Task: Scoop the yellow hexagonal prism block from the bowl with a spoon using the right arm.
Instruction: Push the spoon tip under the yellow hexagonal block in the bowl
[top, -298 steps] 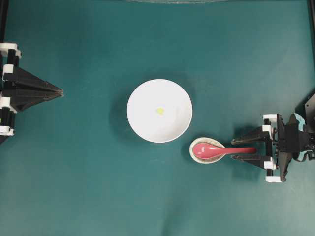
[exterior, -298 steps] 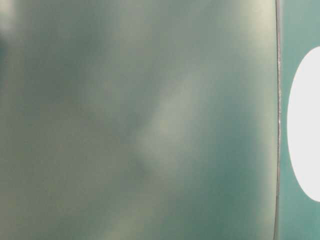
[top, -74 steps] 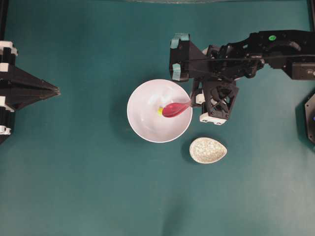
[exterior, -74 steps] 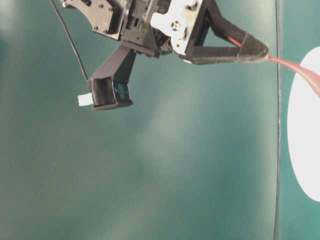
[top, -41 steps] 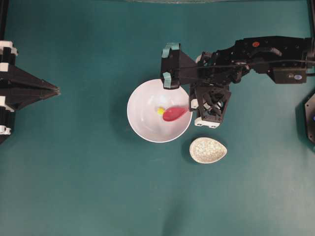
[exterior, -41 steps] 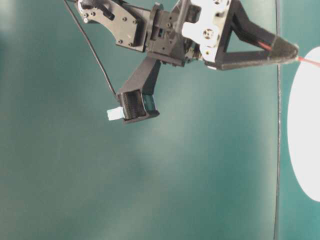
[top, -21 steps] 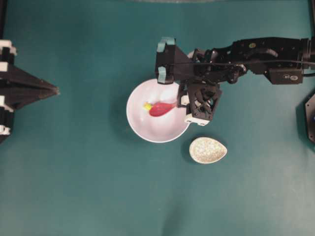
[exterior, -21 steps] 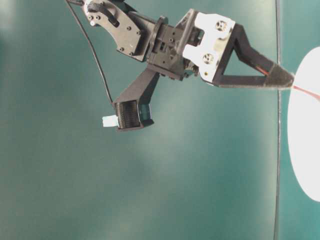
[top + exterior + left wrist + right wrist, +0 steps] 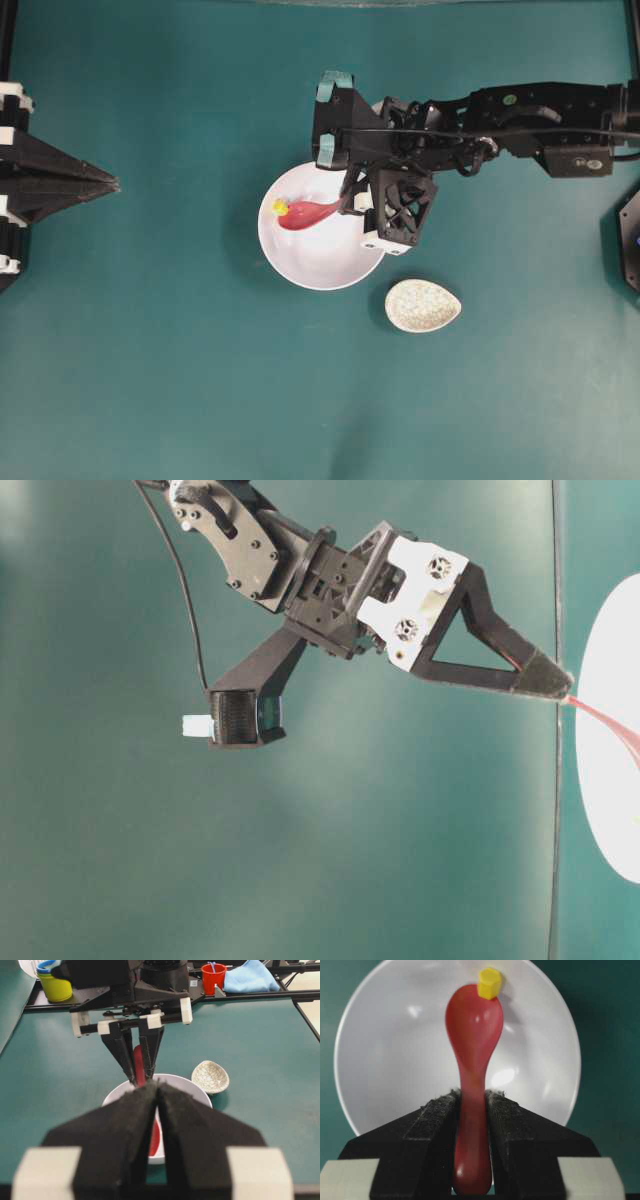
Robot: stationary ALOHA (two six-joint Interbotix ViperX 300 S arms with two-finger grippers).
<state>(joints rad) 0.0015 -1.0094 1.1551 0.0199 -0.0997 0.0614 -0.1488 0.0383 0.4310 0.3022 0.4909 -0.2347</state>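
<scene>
The right arm (image 9: 470, 120) overhangs the bowl (image 9: 320, 262); a spoon rest (image 9: 423, 305) sits just beside it.

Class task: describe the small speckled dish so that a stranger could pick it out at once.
Start at the white bowl mid-table. Just off its lower right rim in the overhead view lies the speckled dish, alone on the green cloth. It is teardrop-shaped, beige and crackle-patterned, far smaller than the bowl.
</scene>
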